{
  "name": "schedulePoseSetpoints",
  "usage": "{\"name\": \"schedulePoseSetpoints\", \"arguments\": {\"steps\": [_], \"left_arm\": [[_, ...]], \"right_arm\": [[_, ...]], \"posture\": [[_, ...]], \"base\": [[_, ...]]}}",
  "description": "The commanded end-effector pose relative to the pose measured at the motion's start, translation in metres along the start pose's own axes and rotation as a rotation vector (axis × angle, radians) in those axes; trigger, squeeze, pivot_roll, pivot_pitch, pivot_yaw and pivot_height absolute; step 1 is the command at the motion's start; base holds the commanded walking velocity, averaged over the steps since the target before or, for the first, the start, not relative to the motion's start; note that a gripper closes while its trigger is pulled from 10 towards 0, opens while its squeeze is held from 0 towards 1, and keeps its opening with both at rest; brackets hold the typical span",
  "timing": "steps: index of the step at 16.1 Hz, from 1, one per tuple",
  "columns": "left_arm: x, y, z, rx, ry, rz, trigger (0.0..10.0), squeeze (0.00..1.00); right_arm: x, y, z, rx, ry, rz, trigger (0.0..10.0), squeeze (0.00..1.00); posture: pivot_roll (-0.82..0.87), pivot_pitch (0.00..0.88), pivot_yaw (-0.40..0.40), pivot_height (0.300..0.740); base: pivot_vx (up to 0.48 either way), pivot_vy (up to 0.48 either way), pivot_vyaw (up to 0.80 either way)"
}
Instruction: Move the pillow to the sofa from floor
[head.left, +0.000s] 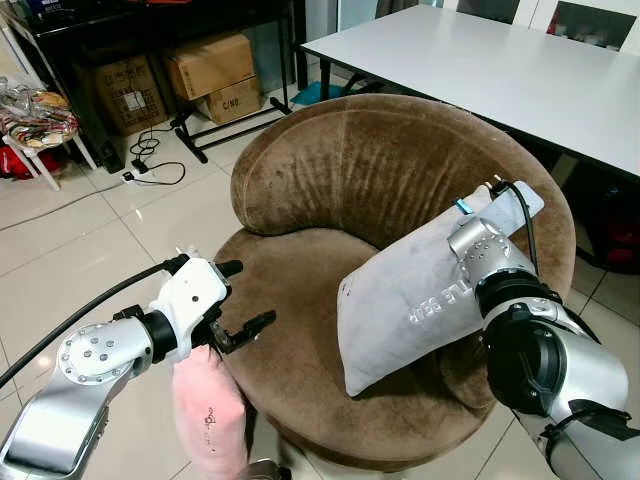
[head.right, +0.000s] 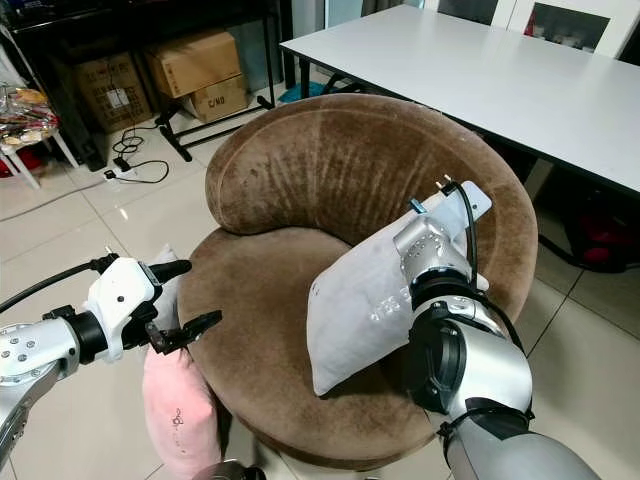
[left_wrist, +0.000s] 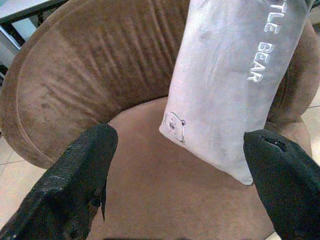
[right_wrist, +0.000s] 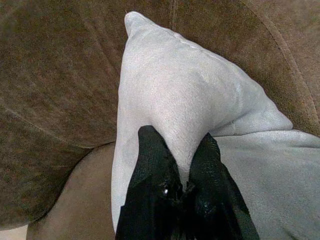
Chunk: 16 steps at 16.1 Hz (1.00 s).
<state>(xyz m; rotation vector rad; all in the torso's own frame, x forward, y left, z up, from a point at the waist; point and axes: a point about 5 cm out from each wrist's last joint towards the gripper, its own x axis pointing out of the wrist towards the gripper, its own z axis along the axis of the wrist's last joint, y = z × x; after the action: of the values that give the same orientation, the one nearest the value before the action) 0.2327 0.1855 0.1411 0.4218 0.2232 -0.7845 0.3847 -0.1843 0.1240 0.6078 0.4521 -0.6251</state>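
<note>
A grey pillow with a bear print and white lettering leans tilted on the right side of the round brown sofa chair, its top corner against the backrest. My right gripper is shut on a fold of this pillow near its upper corner. A pink pillow stands on the floor against the chair's front left edge. My left gripper hovers open just above the pink pillow, at the seat's left rim, with nothing between its fingers.
A white table stands close behind the chair on the right. Cardboard boxes sit under a dark desk at the back left. Cables lie on the tiled floor there, near a cluttered white stool.
</note>
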Motion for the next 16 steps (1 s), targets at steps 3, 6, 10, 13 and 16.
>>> {"name": "schedulePoseSetpoints", "arguments": {"steps": [3,6,10,13,16], "left_arm": [[0.001,0.002,0.002,0.009,0.000,-0.003,10.0,0.00],[0.003,0.004,0.001,0.009,-0.005,0.014,10.0,0.00],[0.010,0.017,0.007,-0.023,-0.059,0.233,10.0,0.00],[0.016,0.019,0.011,-0.051,-0.082,0.368,10.0,0.00],[0.019,0.018,0.008,-0.088,-0.071,0.459,10.0,0.00]], "right_arm": [[-0.004,0.013,0.013,0.016,-0.061,0.088,10.0,1.00],[-0.003,0.008,0.025,-0.006,-0.152,0.110,10.0,1.00],[-0.015,0.005,0.065,-0.093,-0.337,0.363,10.0,1.00],[-0.050,-0.003,0.060,-0.369,-0.429,0.549,10.0,0.00],[-0.079,-0.025,0.021,-0.573,-0.374,0.683,10.0,0.00]], "posture": [[-0.02,0.000,0.049,0.740],[-0.02,0.000,0.047,0.740],[-0.04,0.000,0.053,0.740],[-0.08,0.000,0.050,0.740],[-0.09,0.000,0.049,0.740]], "base": [[0.000,0.000,0.00],[0.000,0.000,0.00],[0.000,0.000,0.00],[0.000,0.000,0.00],[0.000,0.000,0.00]]}}
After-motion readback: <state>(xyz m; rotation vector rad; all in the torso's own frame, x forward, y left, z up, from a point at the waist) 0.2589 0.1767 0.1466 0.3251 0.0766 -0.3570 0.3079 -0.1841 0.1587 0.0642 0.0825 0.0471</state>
